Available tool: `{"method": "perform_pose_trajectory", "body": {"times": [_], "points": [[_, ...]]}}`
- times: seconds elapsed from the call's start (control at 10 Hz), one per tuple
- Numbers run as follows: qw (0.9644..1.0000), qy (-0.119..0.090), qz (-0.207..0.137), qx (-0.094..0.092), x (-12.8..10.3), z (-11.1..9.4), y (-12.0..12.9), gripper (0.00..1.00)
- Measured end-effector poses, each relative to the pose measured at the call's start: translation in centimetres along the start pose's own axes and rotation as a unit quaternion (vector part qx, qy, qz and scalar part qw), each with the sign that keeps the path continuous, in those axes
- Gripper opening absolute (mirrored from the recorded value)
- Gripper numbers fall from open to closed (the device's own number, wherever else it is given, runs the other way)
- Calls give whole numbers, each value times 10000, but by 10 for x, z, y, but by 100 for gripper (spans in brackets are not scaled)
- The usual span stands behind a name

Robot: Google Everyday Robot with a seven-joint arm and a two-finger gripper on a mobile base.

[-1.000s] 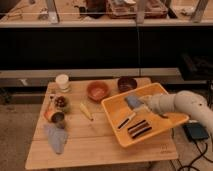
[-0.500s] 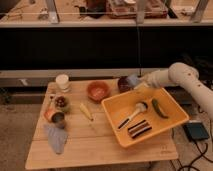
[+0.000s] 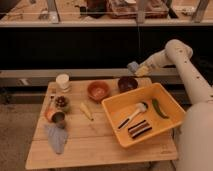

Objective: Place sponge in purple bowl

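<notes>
My gripper point(image 3: 136, 68) hangs above the back edge of the table, just above and slightly right of the dark purple bowl point(image 3: 128, 83). It is starting to open on a blue-grey sponge point(image 3: 132, 66), which sticks out on its left side. The white arm point(image 3: 175, 55) reaches in from the right. The bowl sits on the wooden table point(image 3: 95, 150) at the back, between an orange bowl point(image 3: 98, 90) and a yellow tray point(image 3: 145, 100). The purple bowl's inside looks empty.
The yellow tray holds a white utensil point(image 3: 132, 115), a green pepper point(image 3: 158, 107) and a dark striped object point(image 3: 139, 129). On the left stand a white cup point(image 3: 63, 81), a small dish point(image 3: 61, 102), a can point(image 3: 56, 116), a grey cloth point(image 3: 56, 138) and a yellow item point(image 3: 87, 111).
The gripper has lifted the sponge out of the yellow tray and carried it back, up over the purple bowl.
</notes>
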Motion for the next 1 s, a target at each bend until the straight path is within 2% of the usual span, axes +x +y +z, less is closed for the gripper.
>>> {"method": "perform_pose_trajectory", "body": {"times": [0.2, 0.4, 0.6, 0.8, 1.0], "points": [[9996, 155, -92, -221, 14, 10, -2, 39], [9986, 314, -119, -418, 30, 29, 12, 62], [9981, 279, -128, -535, 40, 41, 31, 78], [9979, 193, -118, -603, 41, 46, 43, 80], [9976, 62, -187, -661, 32, 61, 60, 80]]}}
